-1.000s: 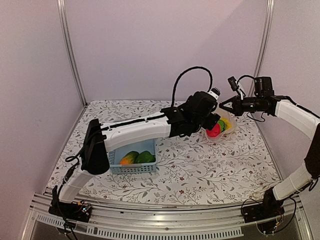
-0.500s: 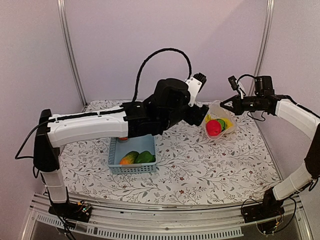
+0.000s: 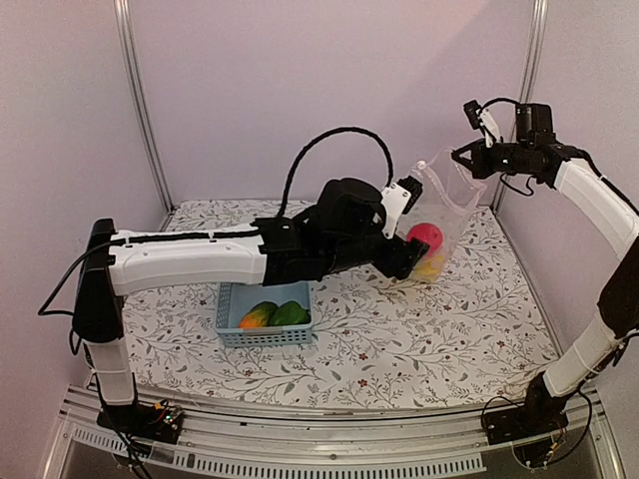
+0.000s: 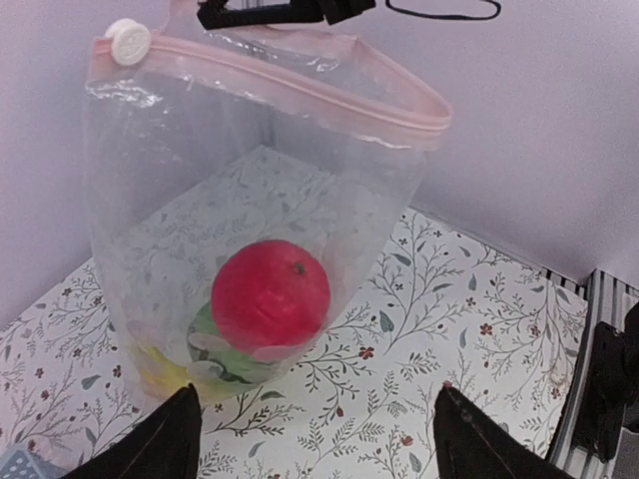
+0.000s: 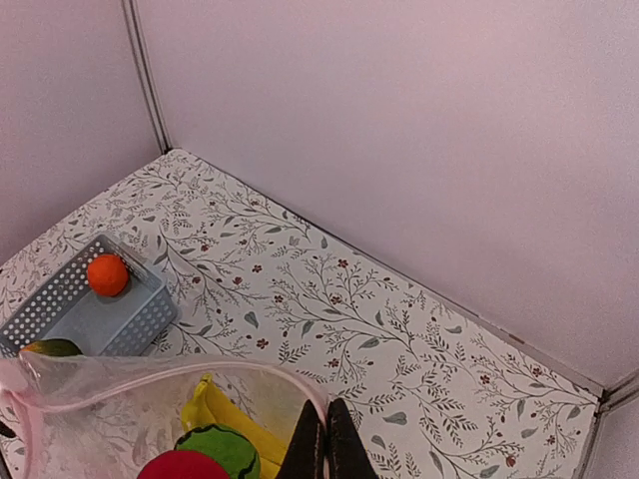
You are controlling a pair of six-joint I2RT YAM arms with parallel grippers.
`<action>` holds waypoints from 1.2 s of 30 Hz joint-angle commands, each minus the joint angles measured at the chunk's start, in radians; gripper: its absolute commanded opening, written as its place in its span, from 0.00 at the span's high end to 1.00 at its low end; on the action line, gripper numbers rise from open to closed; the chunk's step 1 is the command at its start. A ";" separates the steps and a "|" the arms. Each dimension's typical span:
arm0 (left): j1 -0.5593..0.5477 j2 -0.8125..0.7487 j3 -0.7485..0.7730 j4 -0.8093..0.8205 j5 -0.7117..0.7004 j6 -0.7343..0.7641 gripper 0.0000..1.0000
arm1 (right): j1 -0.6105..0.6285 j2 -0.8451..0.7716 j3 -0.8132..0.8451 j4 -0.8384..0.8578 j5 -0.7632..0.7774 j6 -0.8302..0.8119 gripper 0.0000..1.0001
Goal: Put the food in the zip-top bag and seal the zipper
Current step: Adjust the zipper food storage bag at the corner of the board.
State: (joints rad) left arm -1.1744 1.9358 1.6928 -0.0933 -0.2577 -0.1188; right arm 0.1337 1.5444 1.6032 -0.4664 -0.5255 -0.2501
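Observation:
The zip-top bag (image 3: 444,205) hangs upright, its bottom near the table. My right gripper (image 3: 462,156) is shut on its mouth edge, and the right wrist view shows the closed fingers pinching the rim (image 5: 326,431). The pinkish zipper (image 4: 300,85) runs along the open mouth, with a white slider (image 4: 127,40) at one end. Inside the bag lie a red apple (image 4: 270,294), a green piece (image 4: 225,354) and a yellow banana (image 5: 235,419). My left gripper (image 3: 407,261) is open and empty, beside the bag.
The light blue basket (image 3: 265,335) stands at centre left, holding an orange-green piece (image 3: 258,315) and a green one (image 3: 292,313). An orange (image 5: 107,274) lies in it too. Walls close the back and both sides.
My right gripper has lifted the bag's mouth, so the bag now hangs upright. My left gripper rose a little and is now beside the bag.

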 commanded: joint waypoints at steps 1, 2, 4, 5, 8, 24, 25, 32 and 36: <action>0.004 -0.003 -0.048 0.025 0.022 -0.018 0.20 | 0.021 0.028 -0.101 -0.023 0.122 -0.002 1.00; 0.004 -0.001 -0.053 0.029 0.021 -0.017 0.20 | 0.033 0.053 -0.089 -0.072 0.118 -0.018 1.00; 0.007 0.009 -0.048 0.020 0.004 -0.013 0.20 | 0.038 0.098 -0.065 -0.114 0.079 -0.017 1.00; 0.009 0.016 -0.038 0.009 -0.007 -0.013 0.20 | 0.039 0.099 -0.077 -0.103 0.058 0.002 1.00; 0.021 0.041 -0.021 -0.017 -0.019 -0.017 0.20 | 0.040 0.057 -0.100 -0.071 0.025 0.042 1.00; 0.084 -0.015 -0.085 -0.058 -0.078 -0.006 0.19 | 0.009 -0.099 -0.033 -0.054 0.219 0.004 1.00; 0.094 -0.030 -0.098 -0.073 -0.089 -0.009 0.18 | 0.007 -0.097 -0.041 -0.043 0.232 0.004 1.00; 0.199 -0.138 -0.216 -0.269 -0.110 -0.063 0.15 | 0.003 -0.083 -0.229 0.018 0.129 0.015 1.00; 0.267 -0.199 -0.311 -0.388 -0.120 -0.109 0.13 | 0.003 -0.132 -0.317 0.068 0.034 0.009 1.00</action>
State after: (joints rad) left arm -0.9649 1.7969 1.4643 -0.3092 -0.3561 -0.1738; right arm 0.1368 1.4601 1.3525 -0.4603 -0.3859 -0.2333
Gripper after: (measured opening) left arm 0.868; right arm 0.007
